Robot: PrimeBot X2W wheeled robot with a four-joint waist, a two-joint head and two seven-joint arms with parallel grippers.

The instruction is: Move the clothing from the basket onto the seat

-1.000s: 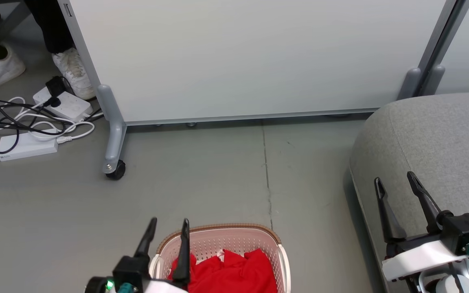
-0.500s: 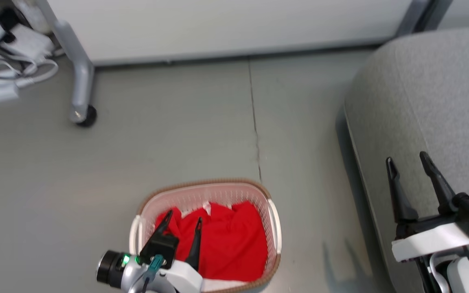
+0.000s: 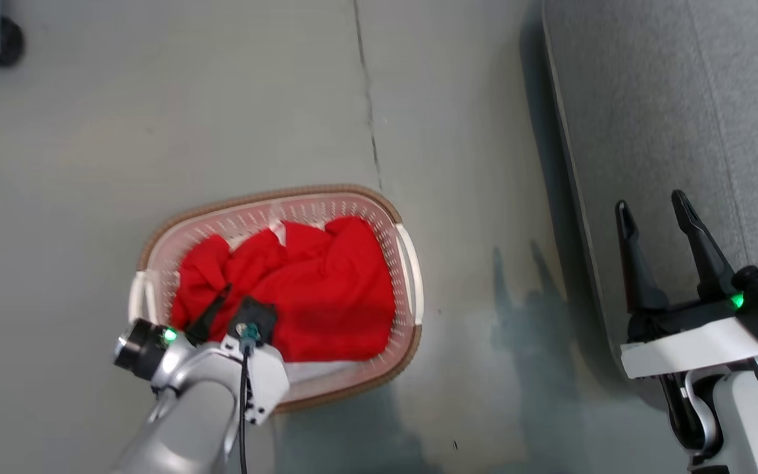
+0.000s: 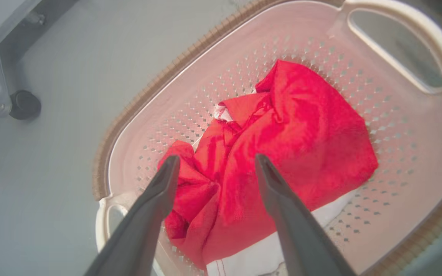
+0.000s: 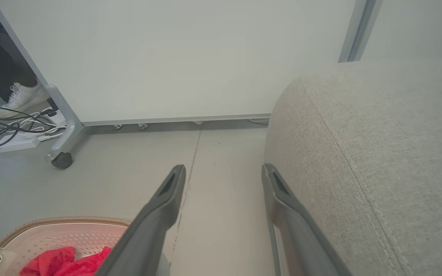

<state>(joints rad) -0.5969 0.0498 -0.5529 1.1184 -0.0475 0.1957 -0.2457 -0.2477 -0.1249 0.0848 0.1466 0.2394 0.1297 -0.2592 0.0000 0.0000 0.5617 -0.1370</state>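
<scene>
The basket (image 3: 267, 195), pale pink with a brown rim, stands on the grey floor. Bright red clothing (image 3: 313, 289) lies crumpled inside it, with a white strip at its near edge. My left gripper (image 3: 237, 299) points down into the basket, open, its fingertips still well above the red fabric and holding nothing. In the left wrist view the left gripper (image 4: 217, 158) is above the clothing (image 4: 301, 126) inside the basket (image 4: 397, 126). My right gripper (image 3: 650, 201) stands open and empty at the edge of the grey seat (image 3: 682, 99). The right gripper (image 5: 224, 168) is beside the seat (image 5: 378, 134).
A white partition panel (image 5: 186, 57) on a grey leg with a caster (image 5: 61, 161) stands beyond the basket. Cables and power strips (image 5: 14, 142) and a person's white shoe (image 5: 21, 97) lie left of it. Bare floor separates basket and seat.
The head camera has tipped down, so the whole picture shifted. My left gripper has lowered from high above toward the clothing in the basket. Both grippers stayed open.
</scene>
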